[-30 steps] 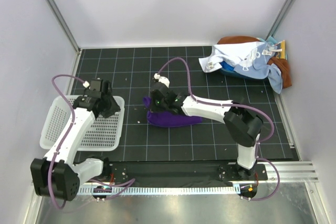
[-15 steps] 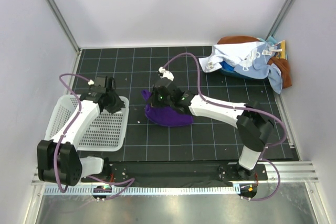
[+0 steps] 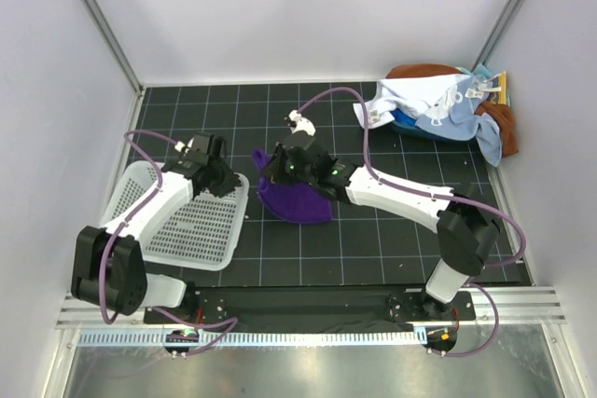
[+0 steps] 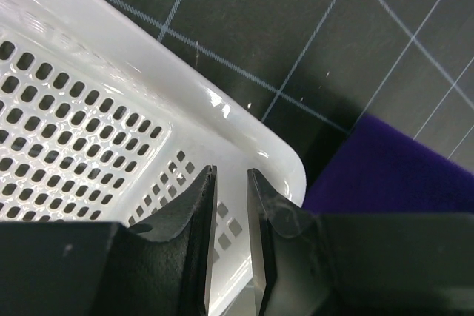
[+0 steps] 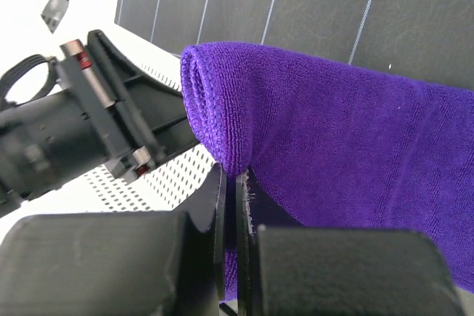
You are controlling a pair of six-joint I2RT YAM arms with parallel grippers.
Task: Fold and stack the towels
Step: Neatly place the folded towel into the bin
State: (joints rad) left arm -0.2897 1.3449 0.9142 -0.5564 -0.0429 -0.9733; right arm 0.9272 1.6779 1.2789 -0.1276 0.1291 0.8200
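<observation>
A dark purple towel lies bunched on the black grid mat at mid-table, one folded edge lifted. My right gripper is shut on that edge, and the cloth hangs away from the closed jaws. My left gripper is closed over the right far corner of the white slotted basket. Its jaws straddle the plastic rim, with the purple towel just beyond. More towels are heaped at the back right: a white and light blue one over a rust-brown one.
The basket stands slanted at the left, its right corner close to the purple towel. White walls enclose the mat on three sides. The arm bases and a metal rail run along the near edge.
The basket has slid right toward the purple towel, carried by the left gripper. The right gripper has lifted the towel's edge higher.
</observation>
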